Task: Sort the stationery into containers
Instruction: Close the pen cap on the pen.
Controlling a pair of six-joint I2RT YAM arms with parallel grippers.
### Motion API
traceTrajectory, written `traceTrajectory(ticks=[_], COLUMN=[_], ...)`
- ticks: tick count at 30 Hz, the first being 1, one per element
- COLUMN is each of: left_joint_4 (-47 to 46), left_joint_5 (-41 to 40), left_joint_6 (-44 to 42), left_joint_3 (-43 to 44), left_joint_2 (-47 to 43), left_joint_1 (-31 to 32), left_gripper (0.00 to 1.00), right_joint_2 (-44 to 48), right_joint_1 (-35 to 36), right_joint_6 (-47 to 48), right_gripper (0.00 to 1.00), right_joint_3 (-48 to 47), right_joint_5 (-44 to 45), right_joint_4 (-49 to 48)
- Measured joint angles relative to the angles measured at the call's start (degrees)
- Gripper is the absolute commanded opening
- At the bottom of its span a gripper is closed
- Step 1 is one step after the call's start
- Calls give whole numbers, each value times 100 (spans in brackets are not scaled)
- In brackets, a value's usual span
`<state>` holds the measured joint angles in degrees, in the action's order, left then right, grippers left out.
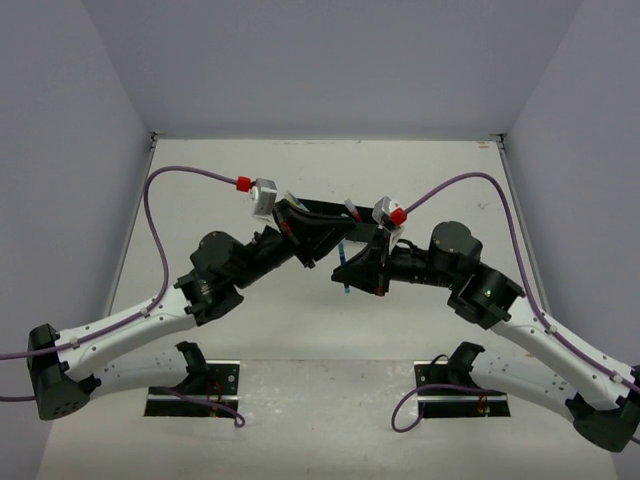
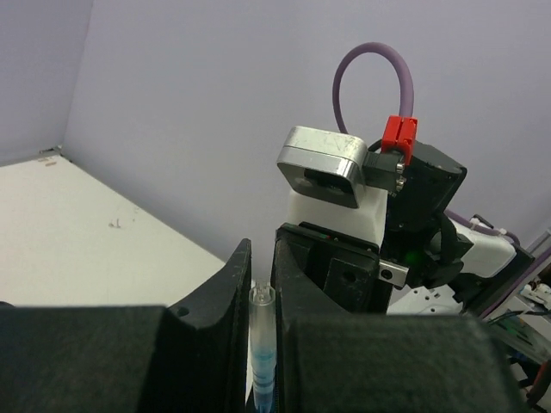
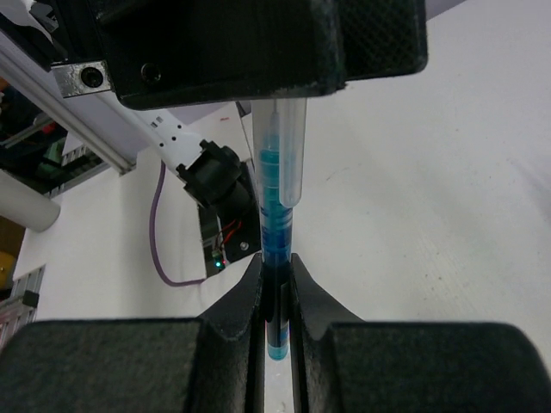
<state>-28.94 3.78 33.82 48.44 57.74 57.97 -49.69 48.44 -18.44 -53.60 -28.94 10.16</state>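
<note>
light: even, soft | shadows: faint | wrist cams: foreground blurred

Pen (image 3: 277,215) between left gripper (image 2: 261,288) and right gripper (image 3: 276,284), above table (image 1: 430,180) centre, tray (image 1: 322,207) just behind

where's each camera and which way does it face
Top: above and behind the arms, facing down at the table; left arm, right arm show.
Left wrist: on the left arm, facing past the left tool toward the right arm's camera.
Right wrist: on the right arm, facing past the right tool toward the left tool.
Shared: both wrist views show the blue pen.
</note>
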Motion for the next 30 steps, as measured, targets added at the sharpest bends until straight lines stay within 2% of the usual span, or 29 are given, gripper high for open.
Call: traceTrajectory(ticks=[1,2,3,8,12,16,18,24,30], left_joint_4=[168,296,367,1182,1481,1559,1594,1570,1333], left_joint_5=[-8,-15,-23,1,70,131,184,394,305], left_joint_6=[-44,-80,-105,-352,-560,-770,-893,-1136,-1197], left_joint_3=[86,158,210,364,575,619,617,611,700], left_joint_2=[3,-2,-17,-65,-47,-119,-190,-592,-750], left_joint_1=[25,47,63,148,171,168,163,173,173], left_gripper=[21,36,44,51,58,79,85,85,74], right_joint_2=[70,123,151,172,162,199,209,167,19], right_joint_1=[-7,-11,-11,-100,-124,-120,-118,-116,-116], right_joint_6=[-35,-66,-91,-129,-139,-131,-111,-15,102], right_gripper=[0,0,0,0,0,0,0,0,0], right_joint_3=[78,140,179,208,223,243,251,251,251], right_joint_5=[3,-4,-27,-73,-160,-273,-362,-512,-945], right_joint_4=[-92,-173,-235,-1015,-1288,-1420,-1417,-1363,-1205])
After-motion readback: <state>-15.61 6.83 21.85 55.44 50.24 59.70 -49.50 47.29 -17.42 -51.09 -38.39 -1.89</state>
